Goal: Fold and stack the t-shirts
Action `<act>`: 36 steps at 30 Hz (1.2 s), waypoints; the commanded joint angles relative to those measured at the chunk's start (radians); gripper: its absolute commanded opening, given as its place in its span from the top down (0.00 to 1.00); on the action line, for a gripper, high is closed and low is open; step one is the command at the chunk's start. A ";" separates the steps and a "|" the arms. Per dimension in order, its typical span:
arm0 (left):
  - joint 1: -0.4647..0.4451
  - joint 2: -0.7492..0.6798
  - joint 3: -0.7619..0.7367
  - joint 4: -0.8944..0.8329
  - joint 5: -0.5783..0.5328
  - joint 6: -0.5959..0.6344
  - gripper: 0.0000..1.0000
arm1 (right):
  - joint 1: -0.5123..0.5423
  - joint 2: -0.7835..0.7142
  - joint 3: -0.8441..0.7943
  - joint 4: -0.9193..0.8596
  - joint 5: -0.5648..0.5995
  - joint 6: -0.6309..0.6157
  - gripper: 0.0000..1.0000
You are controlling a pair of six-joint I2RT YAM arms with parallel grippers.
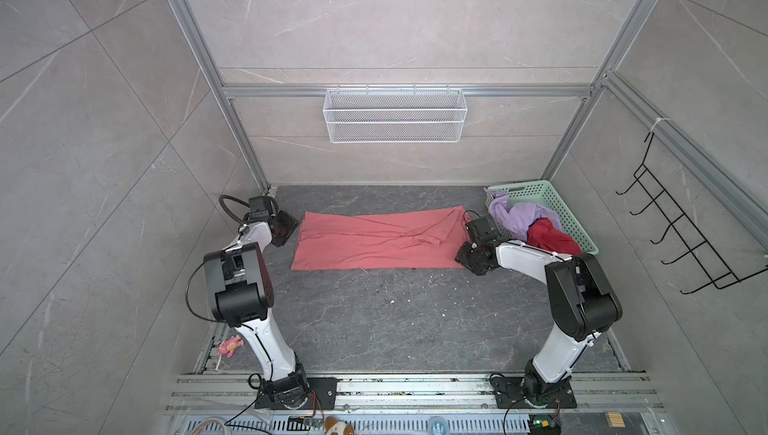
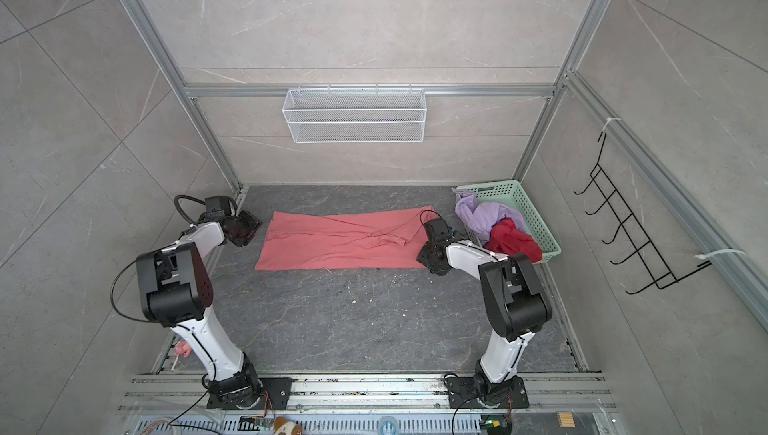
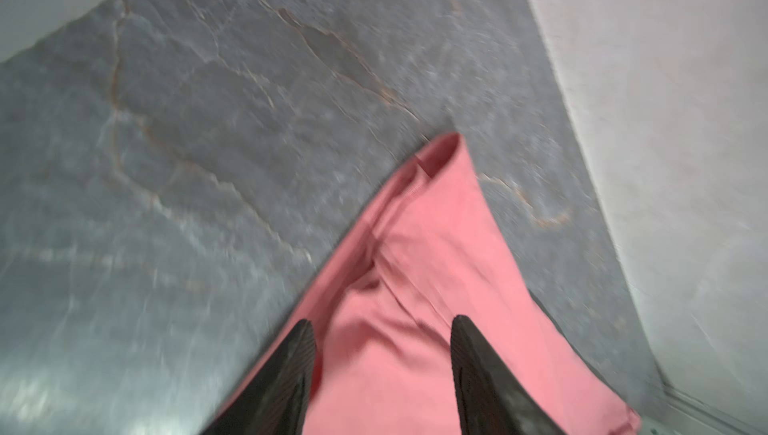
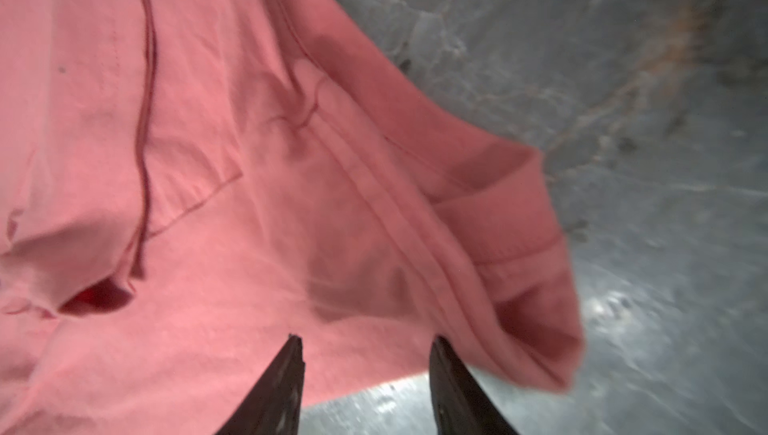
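Left gripper (image 1: 286,226) sits at the left end of the pink t-shirt (image 1: 374,241). In the left wrist view its fingers (image 3: 299,354) are spread, with cloth lying under the gap.

The pink t-shirt lies lengthwise across the back of the dark counter (image 1: 395,320), folded into a long band with creases near its right end.

Right gripper (image 1: 464,253) is low at the shirt's right end, fingers (image 4: 286,370) spread at the cloth's edge and pinching nothing.

At far right, the green basket (image 1: 559,204) holds the crumpled lilac t-shirt (image 1: 519,216), with the red t-shirt (image 1: 548,237) just beside it toward the front.
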 commanded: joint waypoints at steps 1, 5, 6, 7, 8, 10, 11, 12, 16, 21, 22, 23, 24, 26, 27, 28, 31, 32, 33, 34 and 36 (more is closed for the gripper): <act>-0.064 -0.108 -0.102 -0.009 0.025 -0.025 0.44 | -0.003 -0.073 -0.004 -0.040 0.005 -0.039 0.49; -0.191 -0.161 -0.185 -0.009 -0.009 -0.024 0.44 | -0.004 -0.080 0.064 -0.062 0.011 -0.091 0.48; -0.211 -0.160 -0.194 -0.003 -0.017 -0.018 0.44 | -0.003 -0.071 0.086 -0.065 0.013 -0.097 0.48; -0.226 -0.150 -0.194 0.000 -0.021 -0.006 0.44 | -0.004 -0.058 0.105 -0.063 0.008 -0.103 0.48; -0.230 -0.134 -0.185 -0.004 -0.021 -0.004 0.44 | -0.003 -0.046 0.121 -0.057 -0.002 -0.102 0.48; -0.231 -0.106 -0.162 0.009 -0.009 0.006 0.44 | -0.003 -0.017 0.137 -0.034 -0.021 -0.088 0.48; -0.232 -0.089 -0.146 0.014 -0.013 0.009 0.44 | -0.004 -0.002 0.142 -0.022 -0.032 -0.074 0.48; -0.231 -0.070 -0.125 0.010 -0.011 0.013 0.44 | -0.004 0.009 0.144 -0.008 -0.043 -0.064 0.48; -0.232 0.022 -0.005 -0.015 0.012 0.040 0.44 | -0.001 0.062 0.143 0.053 -0.080 -0.001 0.48; -0.231 0.136 0.122 -0.022 0.028 0.035 0.44 | 0.011 0.113 0.165 0.095 -0.082 0.041 0.48; -0.231 0.164 0.150 -0.027 0.033 0.030 0.44 | 0.016 0.122 0.170 0.095 -0.075 0.045 0.48; -0.231 0.192 0.179 -0.034 0.035 0.027 0.44 | 0.019 0.129 0.174 0.095 -0.070 0.049 0.48; -0.231 0.214 0.200 -0.041 0.033 0.025 0.44 | 0.022 0.135 0.175 0.097 -0.067 0.052 0.48; -0.231 0.261 0.239 -0.054 0.032 0.020 0.45 | 0.023 0.155 0.182 0.098 -0.061 0.059 0.48; -0.232 0.279 0.254 -0.062 0.026 0.017 0.45 | 0.024 0.166 0.190 0.096 -0.058 0.059 0.48; -0.231 0.297 0.265 -0.081 0.011 0.011 0.45 | 0.023 0.181 0.201 0.090 -0.058 0.059 0.48; -0.231 0.325 0.265 -0.132 -0.025 -0.018 0.46 | 0.022 0.241 0.260 0.066 -0.054 0.026 0.48; -0.230 0.323 0.248 -0.132 -0.033 -0.029 0.46 | 0.021 0.266 0.294 0.042 -0.045 0.011 0.48; -0.230 0.321 0.224 -0.129 -0.036 -0.041 0.46 | 0.017 0.303 0.342 0.008 -0.044 -0.010 0.48; -0.231 0.316 0.200 -0.129 -0.036 -0.048 0.46 | 0.013 0.339 0.389 -0.027 -0.048 -0.025 0.48; -0.226 0.289 0.133 -0.121 -0.040 -0.064 0.46 | 0.009 0.392 0.455 -0.051 -0.067 -0.044 0.48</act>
